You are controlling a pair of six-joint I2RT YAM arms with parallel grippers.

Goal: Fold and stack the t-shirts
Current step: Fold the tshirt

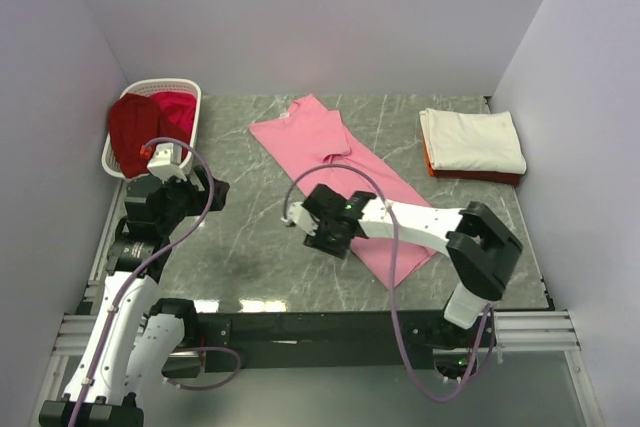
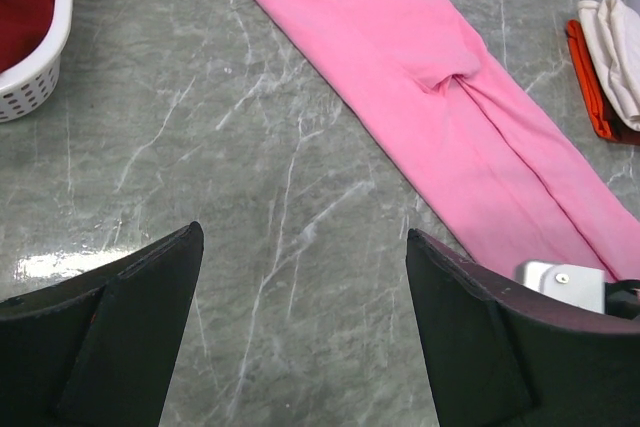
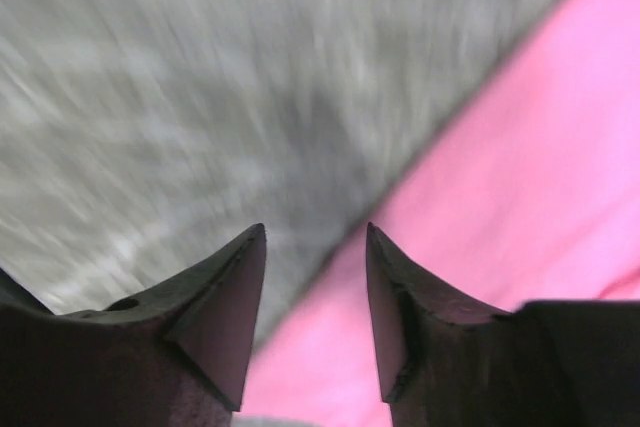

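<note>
The pink t-shirt point(image 1: 340, 172) lies on the table point(image 1: 250, 247) as a long diagonal strip, apparently folded lengthwise, so the crosswise fold looks next. The right gripper point(image 3: 315, 237) hangs over the strip's near edge, jaws parted around nothing. The left gripper point(image 2: 300, 237) hovers near the basket point(image 1: 190, 92), jaws wide and empty. Next, pinch the strip's near end and carry it toward the collar.

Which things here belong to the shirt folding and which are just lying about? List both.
Job:
pink t-shirt, laid out mid-table
cream-white shirt, folded on top of the orange-red shirt
red shirts in the basket

Lying about:
white slatted basket
marble table
</note>
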